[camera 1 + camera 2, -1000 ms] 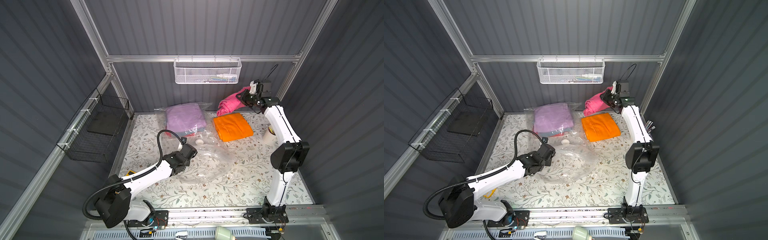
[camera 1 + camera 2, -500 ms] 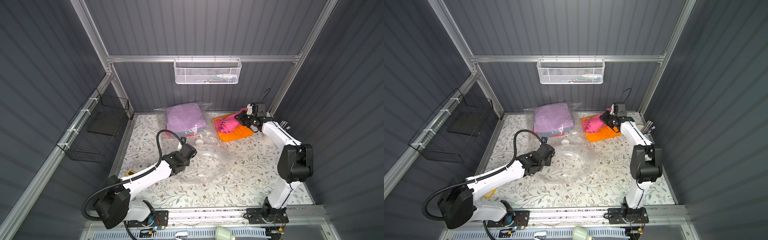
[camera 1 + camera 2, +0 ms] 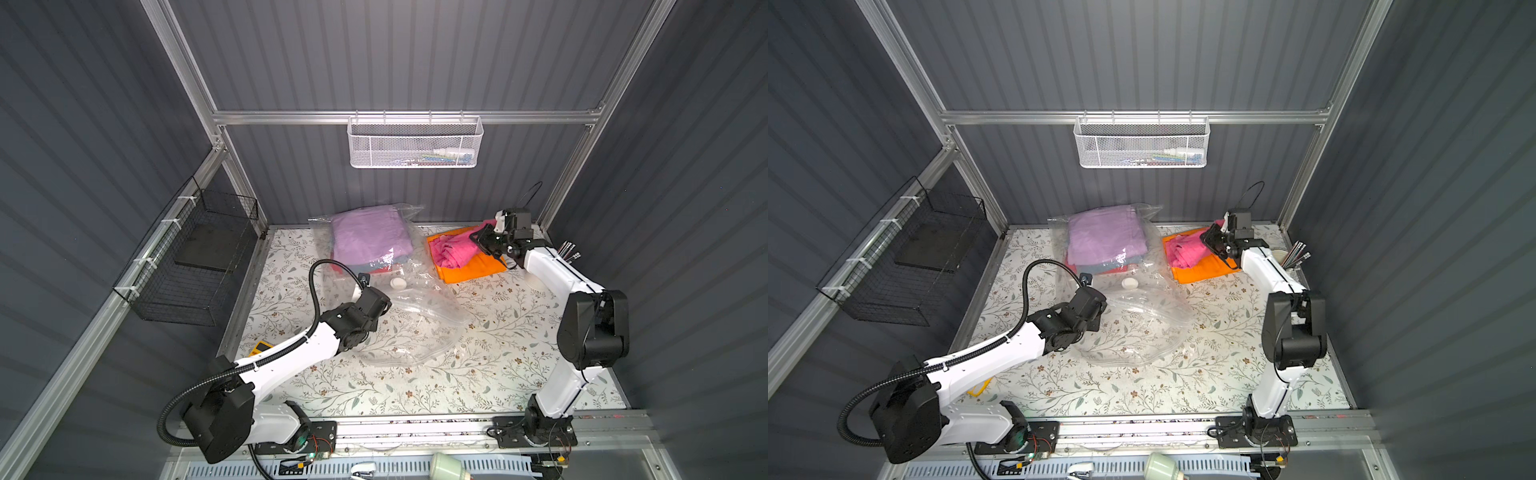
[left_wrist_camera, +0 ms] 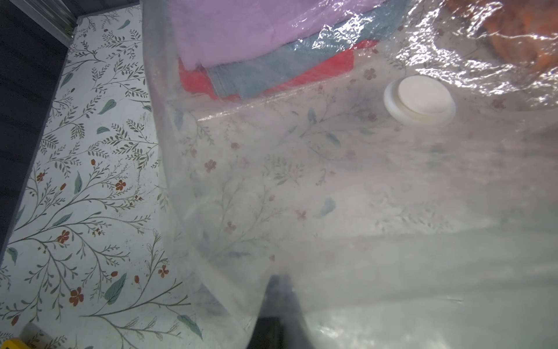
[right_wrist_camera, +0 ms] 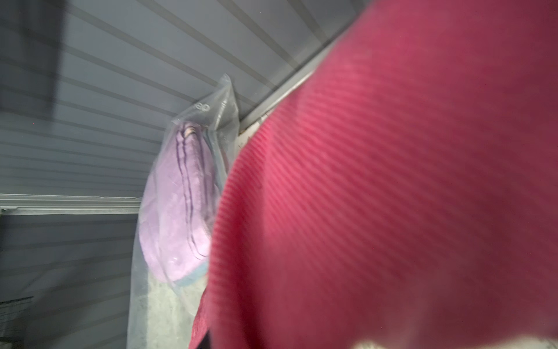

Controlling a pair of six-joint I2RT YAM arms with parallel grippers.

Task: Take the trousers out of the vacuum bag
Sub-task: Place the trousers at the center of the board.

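Right tool (image 3: 478, 240) has lowered pink trousers (image 3: 451, 250) (bunched) onto orange trousers (image 3: 473, 272).

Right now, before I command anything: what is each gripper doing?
Left gripper: closed, pinching the vacuum bag.
Right gripper: closed on the hot pink trousers, which lie on the orange trousers.

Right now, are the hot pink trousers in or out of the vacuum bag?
Out. The hot pink trousers lie bunched on the orange trousers, beside the vacuum bag, not inside it, held by the right gripper.
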